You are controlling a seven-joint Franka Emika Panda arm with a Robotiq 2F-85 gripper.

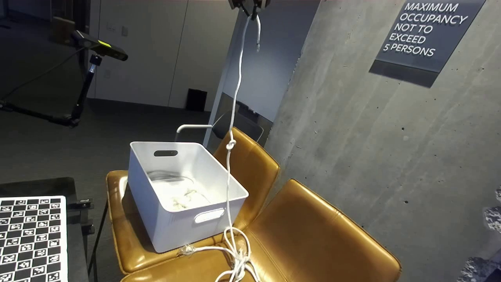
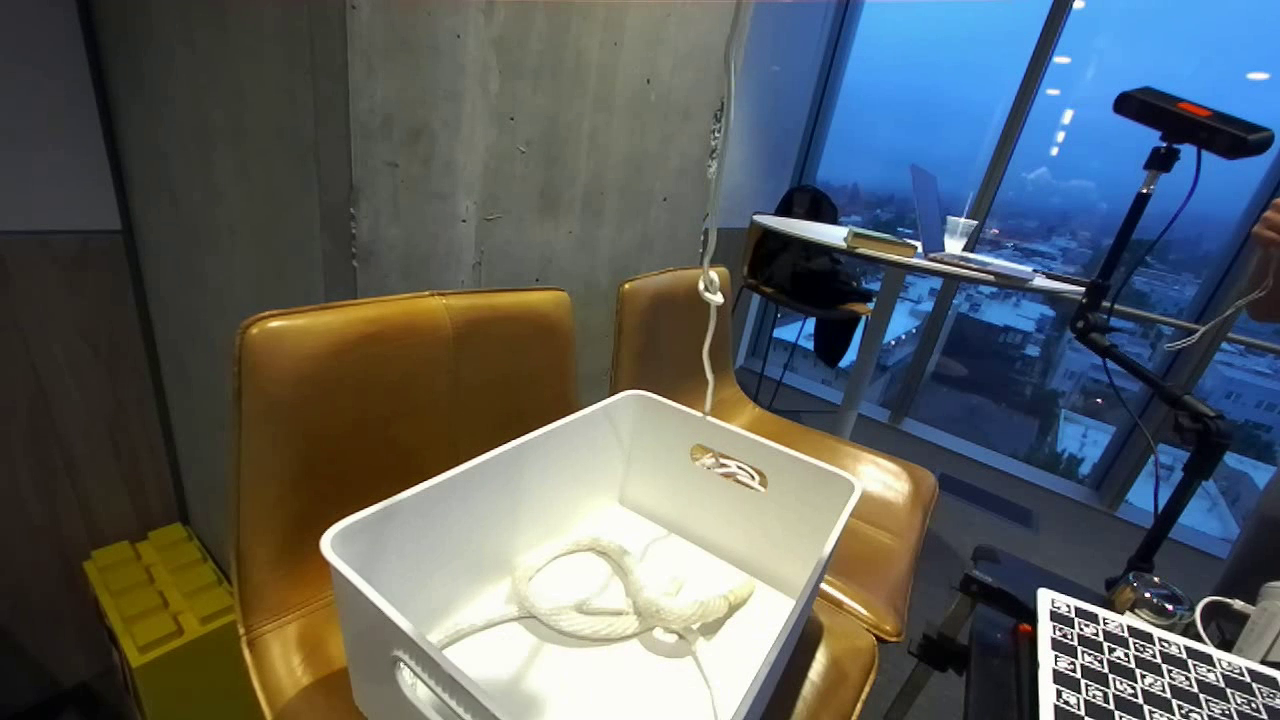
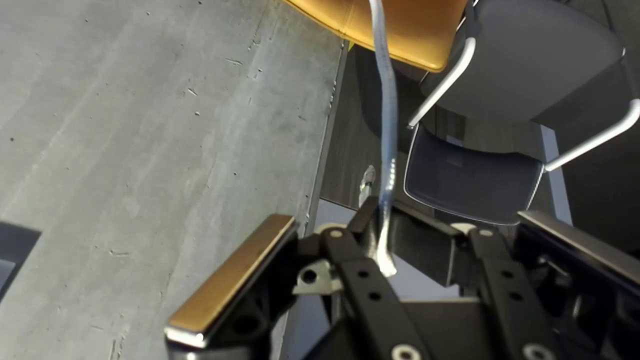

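The black two-fingered Robotiq gripper (image 3: 384,215) has its fingertips pinched together on a long, thin white rope (image 1: 233,113), gripping it close to its upper end, so that only a short tail (image 1: 258,35) flops over beyond the grip. The rope's long axis runs almost straight down from the hand, marked by a small knot (image 1: 231,144) part of the way along. It finishes below in a loose tangle of loops (image 1: 239,258), lying mostly on a tan leather chair (image 1: 313,231). A frayed end (image 1: 188,249) pokes out of the tangle, just beside the base of a pale grey-white, open-topped plastic bin (image 1: 146,203).

The bin stands on the neighbouring tan leather chair (image 1: 117,219), below the gripper and well apart from it. What counts in space is how the rope hangs against the bin: it drops outside the slotted end wall (image 1: 184,231), not down through the open top, and more loops of it (image 2: 738,472) show through the hand slot. Whether the hanging line touches that wall, I cannot tell.

On the bin's floor lies a thick, braided cream rope (image 2: 705,608), curled in a loop and well clear of the fingers. A grey concrete wall (image 1: 352,137) rises behind the chairs, and in the wrist view a black chair with white armrests (image 3: 470,180) sits farther back, beyond the rope
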